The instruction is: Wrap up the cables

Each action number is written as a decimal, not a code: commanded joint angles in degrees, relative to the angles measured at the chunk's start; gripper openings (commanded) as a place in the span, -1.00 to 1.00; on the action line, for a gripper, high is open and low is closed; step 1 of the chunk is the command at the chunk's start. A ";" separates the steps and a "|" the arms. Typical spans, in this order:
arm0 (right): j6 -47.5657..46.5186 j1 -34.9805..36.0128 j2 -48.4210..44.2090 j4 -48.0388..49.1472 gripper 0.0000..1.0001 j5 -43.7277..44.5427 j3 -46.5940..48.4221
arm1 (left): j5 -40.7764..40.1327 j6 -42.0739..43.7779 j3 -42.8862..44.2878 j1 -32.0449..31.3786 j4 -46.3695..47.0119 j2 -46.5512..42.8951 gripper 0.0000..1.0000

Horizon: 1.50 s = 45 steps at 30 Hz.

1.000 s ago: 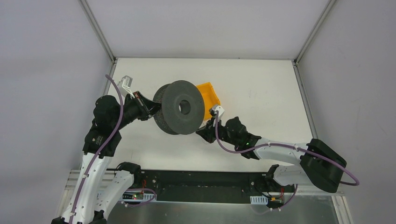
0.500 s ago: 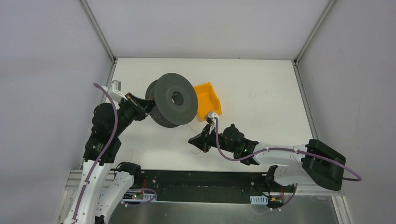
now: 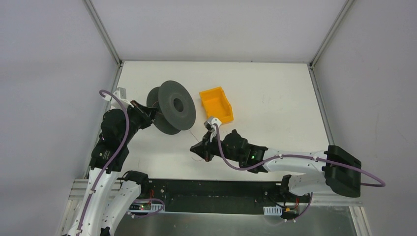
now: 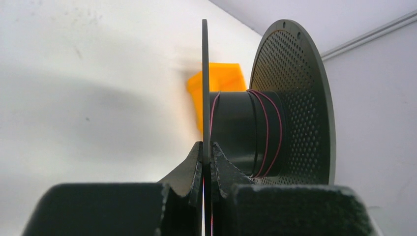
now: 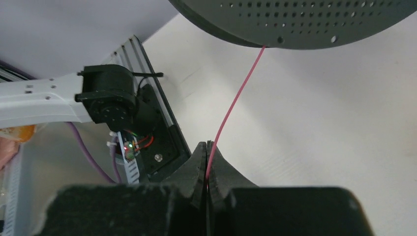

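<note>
Right end effector (image 5: 207, 150) pinching cable (image 5: 235, 96), left end effector (image 4: 207, 150) clamping spool (image 4: 295, 93)

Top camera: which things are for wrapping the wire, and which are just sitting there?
For the job: spool, red cable, left gripper clamping the spool's rim, right gripper pinching the cable.
Just sitting: orange bin.

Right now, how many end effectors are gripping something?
2. The left end effector clamps one disc of the spool; the right end effector pinches the thin red cable running down from that spool. Both show clearly.
</note>
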 commanded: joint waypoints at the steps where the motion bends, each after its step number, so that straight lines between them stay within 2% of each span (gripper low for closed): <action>1: -5.39 0.89 0.53 -13.75 -0.97 4.13 8.31 | -3.87 7.77 3.72 0.84 -0.36 0.55 -1.00; 4: -8.74 0.90 1.56 -21.76 -0.83 4.78 13.07 | -3.39 10.37 5.24 0.85 -4.39 2.72 -1.00; 7: -10.49 0.89 2.63 -25.47 -0.81 4.58 15.24 | -3.01 12.07 5.96 0.81 -6.69 3.84 -1.00; 11: -10.21 0.91 3.47 -24.55 -1.00 4.43 14.22 | -3.85 13.42 6.11 0.85 -7.98 4.32 -1.00; 14: -10.04 0.87 4.55 -24.66 -1.00 4.83 14.04 | -4.29 13.78 6.27 0.85 -8.54 4.51 -1.00; 17: -10.10 0.90 5.31 -25.27 -0.77 6.15 13.98 | -4.37 14.09 6.52 0.85 -8.92 4.81 -1.00; 18: -10.21 0.91 5.38 -25.07 -0.75 6.41 13.72 | -4.34 14.14 6.65 0.81 -8.99 4.88 -1.00; 20: -10.63 0.90 5.73 -24.26 -0.97 6.31 13.28 | -4.25 14.15 6.80 0.85 -9.13 5.09 -1.00; 21: -10.68 0.91 5.99 -24.03 -1.00 6.25 13.18 | -4.33 14.15 6.79 0.83 -9.13 5.20 -1.00; 24: -10.63 0.91 6.87 -23.88 -1.00 5.96 13.12 | -4.27 14.05 6.73 0.84 -9.08 5.43 -1.00; 28: -10.65 0.87 8.32 -23.18 -0.66 7.82 12.46 | -3.83 12.87 7.15 0.85 -8.88 5.20 -1.00; 29: -10.63 0.91 8.52 -22.82 -0.66 8.47 12.20 | -3.86 12.57 7.34 0.81 -8.87 5.22 -1.00; 31: -10.63 0.93 8.76 -21.90 -0.98 9.67 11.40 | -3.43 11.61 7.75 0.85 -9.02 5.09 -1.00; 32: -11.80 0.84 8.72 -20.95 -1.00 9.94 10.77 | -3.05 10.95 7.97 0.83 -9.04 4.99 -1.00; 36: -13.31 0.25 8.96 -15.89 -1.00 9.09 8.26 | 0.15 8.73 8.17 0.85 -8.95 4.44 -1.00; 37: -13.43 0.27 8.95 -15.51 -0.95 9.23 8.10 | 0.97 8.39 8.20 0.84 -8.95 4.14 -1.00; 39: -13.37 0.25 8.83 -14.13 -0.69 10.54 7.28 | 2.88 8.10 8.03 0.85 -8.95 3.23 -1.00; 41: -13.23 0.02 8.69 -12.57 -0.61 11.19 6.23 | 4.13 7.28 7.80 0.85 -8.95 2.15 -1.00; 43: -13.03 -0.41 8.53 -10.37 -0.60 10.97 5.02 | 5.23 6.29 7.72 0.85 -9.00 1.06 -1.00; 45: -12.69 -1.26 8.19 -8.03 -0.77 10.07 3.33 | 6.17 5.64 7.73 0.83 -8.95 0.11 -1.00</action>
